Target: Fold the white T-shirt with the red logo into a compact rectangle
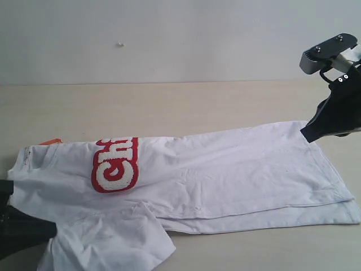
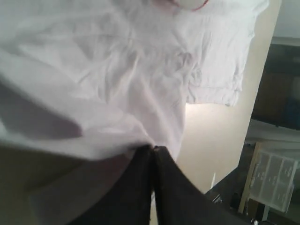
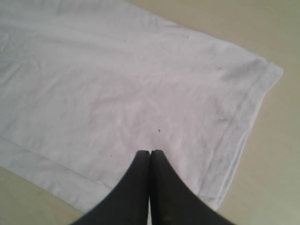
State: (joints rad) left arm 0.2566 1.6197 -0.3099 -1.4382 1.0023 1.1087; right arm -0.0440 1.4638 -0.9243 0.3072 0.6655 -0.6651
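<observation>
Spread lengthwise across the tan table [image 1: 169, 107] — the white T-shirt [image 1: 225, 169], collar end to the left, hem to the right, doubled over so that a lower layer shows past the near edge. Half covered by a fold of cloth, the red logo [image 1: 114, 165]: only "Ch" readable, the rest hidden. Just peeking out by the collar, an orange neck tag [image 1: 51, 141]. At the near left corner, mostly cut off by the frame, the left gripper [image 1: 54, 230], jaws pressed together on gathered shirt cloth beside the loose sleeve [image 1: 107, 237]. At the hem's far corner, the right gripper [image 1: 308, 135], jaws closed tight over the fabric — hovering above it, not pinching any of it.
</observation>
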